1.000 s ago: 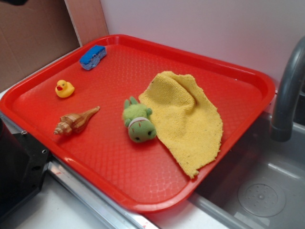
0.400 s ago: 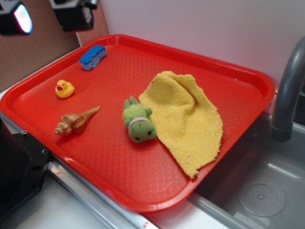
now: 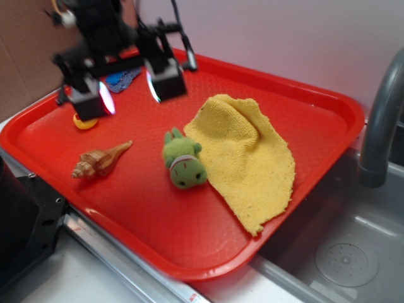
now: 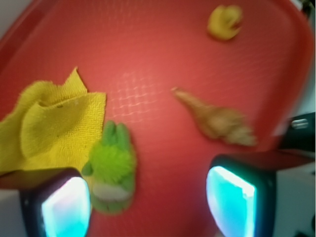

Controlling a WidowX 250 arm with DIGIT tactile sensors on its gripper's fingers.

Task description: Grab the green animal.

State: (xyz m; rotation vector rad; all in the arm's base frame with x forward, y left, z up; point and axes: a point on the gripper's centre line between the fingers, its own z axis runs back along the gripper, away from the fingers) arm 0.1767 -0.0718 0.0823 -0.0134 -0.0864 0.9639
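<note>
Spread wide and empty, my hand (image 3: 126,91) has swung in over the far left part of the red tray (image 3: 328,107); a moment ago it was only just showing at the top corner, and a second ago it was not over the tray at all. Nothing on the tray has shifted since then. I judge this as the approach under way, with the drop and the closing not yet done.

Largest on the tray is the yellow cloth (image 3: 243,151), lying crumpled on the right half. Against its left edge lies the green animal (image 3: 183,161), on its back near the tray's middle, head toward the near rim. My wrist view puts the toy (image 4: 112,168) close beside one of my lit fingertips (image 4: 64,205), not centred in the gap, so I would need to slide across before going down.

Left of the green animal sits the seashell (image 3: 101,161), well apart from it.

My hand is motion-blurred and now covers most of the blue toy (image 3: 123,81) and the yellow duck (image 3: 84,123). The wrist view is soft, but my fingers leave the plush's head in view.
</note>
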